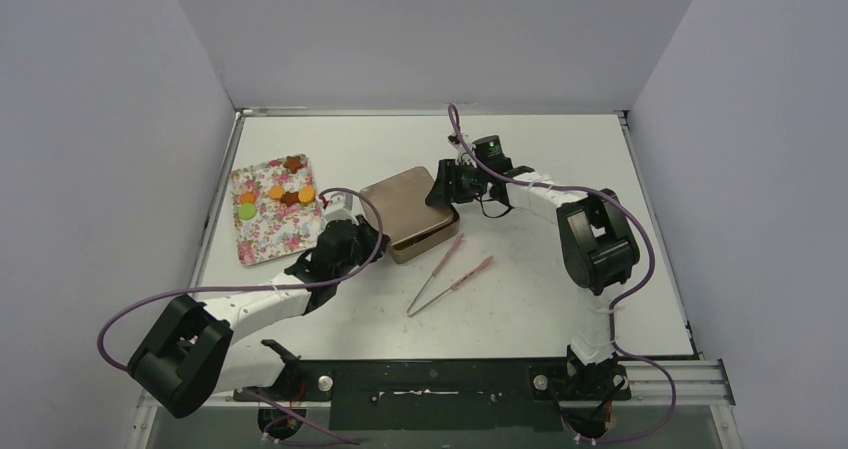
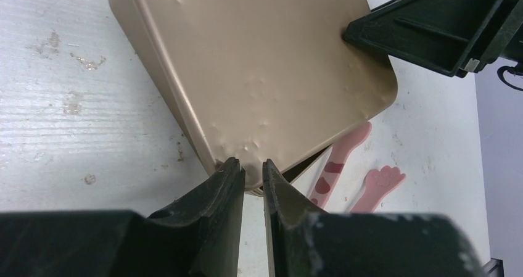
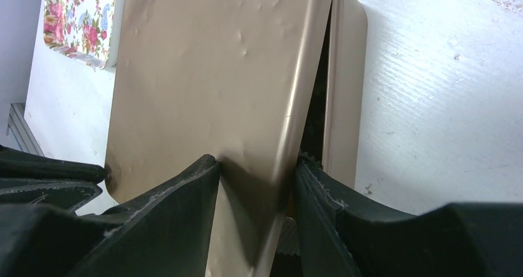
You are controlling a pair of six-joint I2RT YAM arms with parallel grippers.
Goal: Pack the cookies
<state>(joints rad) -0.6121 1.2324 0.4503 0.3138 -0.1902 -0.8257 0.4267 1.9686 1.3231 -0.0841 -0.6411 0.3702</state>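
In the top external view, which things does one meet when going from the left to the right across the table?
The floral tray with the cookies → left pincer → gold tin → right pincer. The pink tongs are left out, since they overlap the tin sideways.

Bright, even overhead light bounces off white walls (image 1: 100, 119), leaving only soft shadows on the table (image 1: 520, 309). The lid (image 2: 259, 73) has a dull sheen without hard glare. Wrist views are sharp, their near edges dark and slightly soft
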